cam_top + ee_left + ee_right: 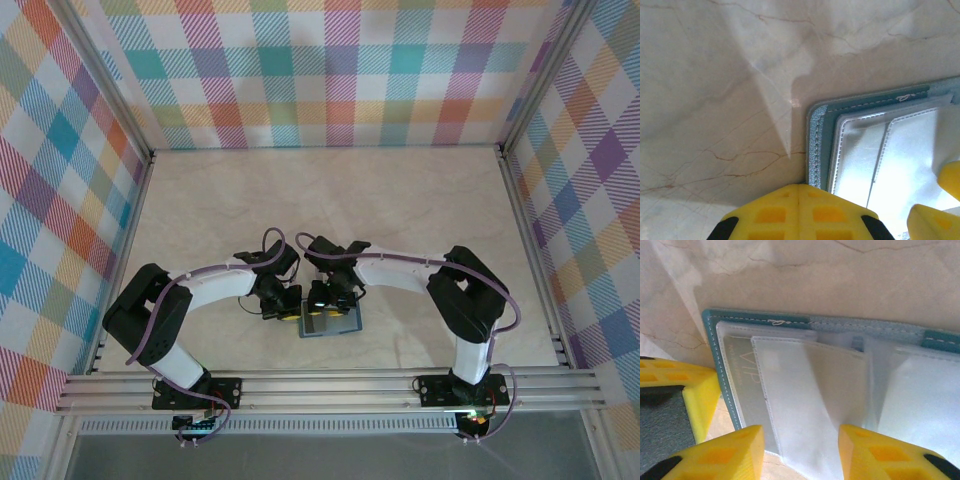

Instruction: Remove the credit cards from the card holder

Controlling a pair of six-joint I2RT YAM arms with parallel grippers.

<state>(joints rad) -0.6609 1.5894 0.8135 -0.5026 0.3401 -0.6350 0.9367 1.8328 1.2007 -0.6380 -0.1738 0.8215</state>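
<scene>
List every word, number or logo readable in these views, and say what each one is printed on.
"VIP": large pale letters on the grey card in the end pocket of the open card holder, seen in the right wrist view.
A faint line of smaller print runs beside those letters along the card's edge: too blurred to read.
A small white cursive logo shows on the holder's teal stitched edge; no other lettering can be made out on the holder or the table.

A pale, marble-patterned table [250,200] — checked pastel walls [330,70] rise on three sides of it, and silver metal rails [330,385] run along its near edge.
</scene>
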